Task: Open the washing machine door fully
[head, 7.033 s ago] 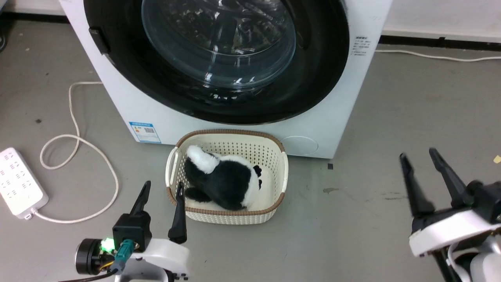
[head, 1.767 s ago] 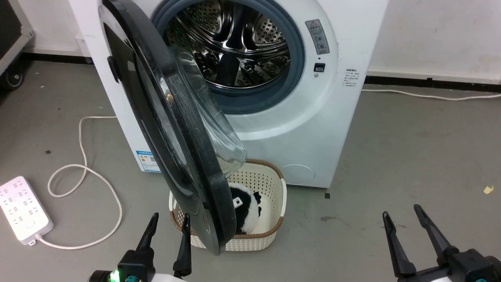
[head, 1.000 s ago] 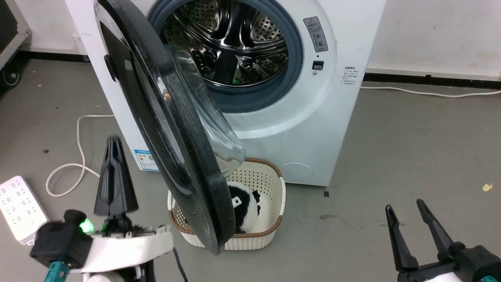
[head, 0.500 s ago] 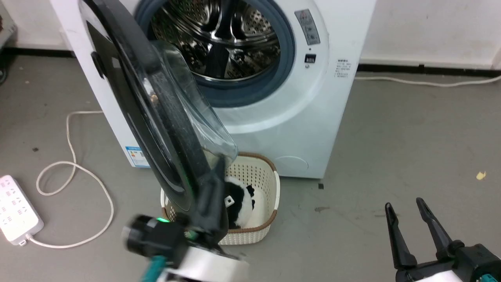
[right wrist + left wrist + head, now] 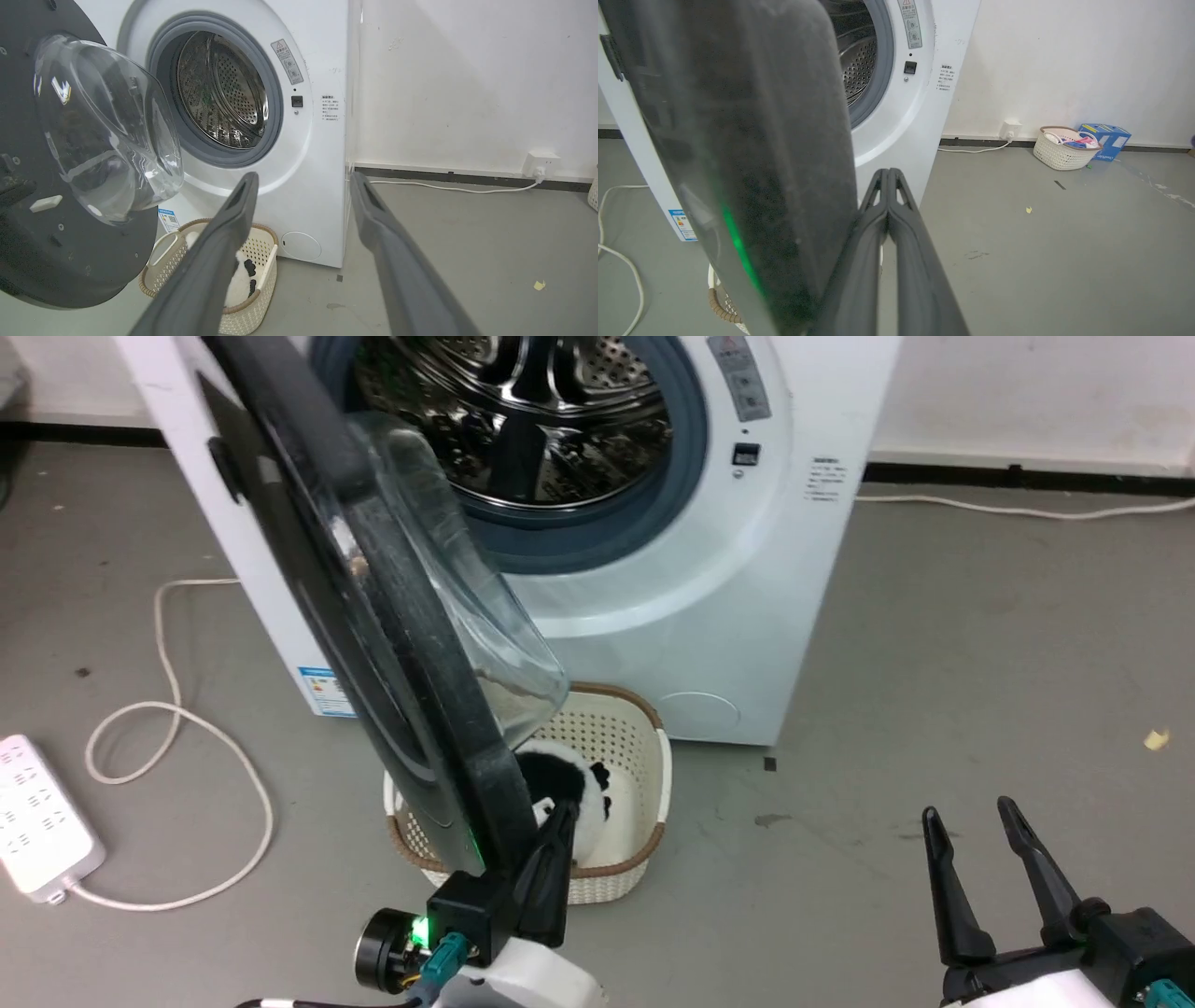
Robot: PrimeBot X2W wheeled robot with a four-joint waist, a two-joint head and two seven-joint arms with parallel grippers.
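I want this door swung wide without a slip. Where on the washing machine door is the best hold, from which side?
Hold the washing machine door by its black rim at the low free edge, farthest from the machine, coming from the inner side, the robot's right. That rim is a broad band facing the robot; the glass bowl bulges smooth, likely slippery.

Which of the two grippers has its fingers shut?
The left gripper, fingers pressed together beside the washing machine door; the right gripper has its fingers spread apart.
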